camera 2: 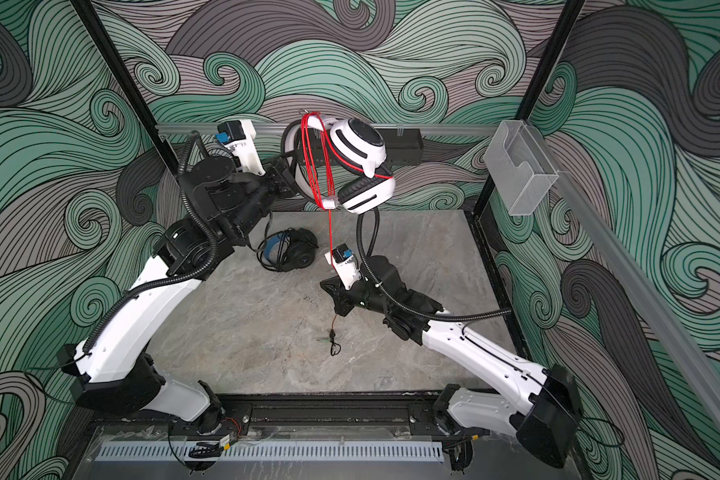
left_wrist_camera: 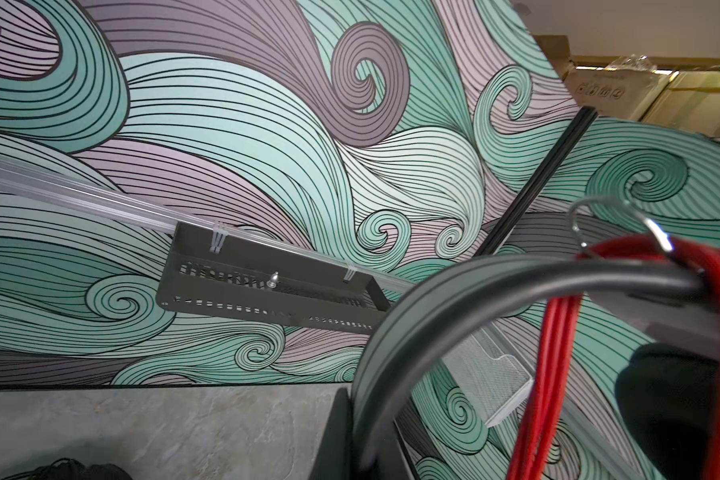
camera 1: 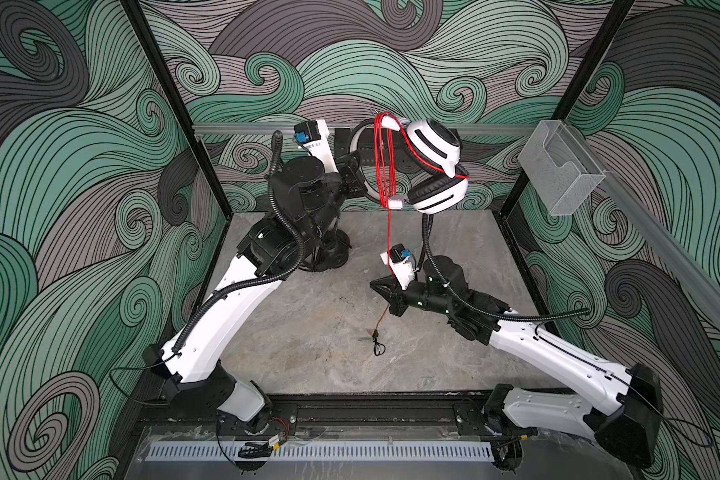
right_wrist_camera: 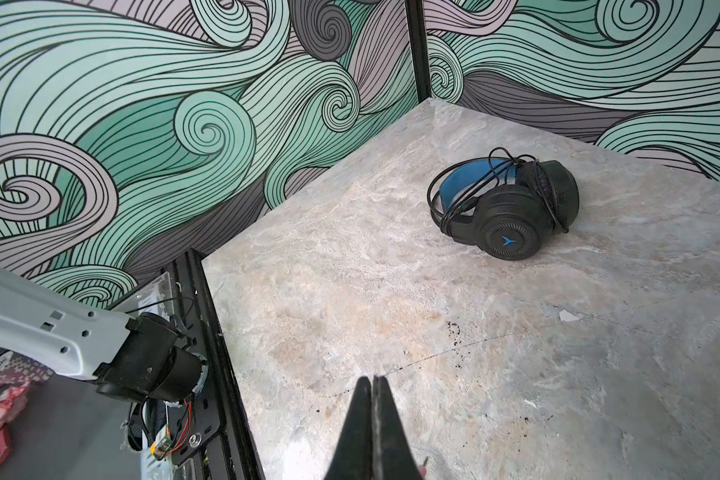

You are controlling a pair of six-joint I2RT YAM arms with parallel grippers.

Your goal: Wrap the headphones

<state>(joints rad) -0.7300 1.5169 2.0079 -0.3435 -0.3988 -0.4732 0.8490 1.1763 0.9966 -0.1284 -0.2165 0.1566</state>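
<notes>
Reaching up toward the far wall, the left gripper is clamping its jaws on the headband of the white-and-black headset and holding it in the air, clear of the table. Below that arm, at the far left of the table, the black headset is lying on its side with its black cable bundled across band and cups. Right of the left gripper, the held headset is hanging with its two cups toward the right, one above the other. The red cable is lying in several long loops across the headband's arc, and one strand is dropping straight down toward the right gripper, which is hovering near the middle of the table. Its jaws are pressing together with no gap showing; the strand is passing close by them, but whether they are pinching it cannot be told. The plug end is dangling just beneath, close to the tabletop. At the far right, a grey wire-mesh bin is hanging on the wall rail.
</notes>
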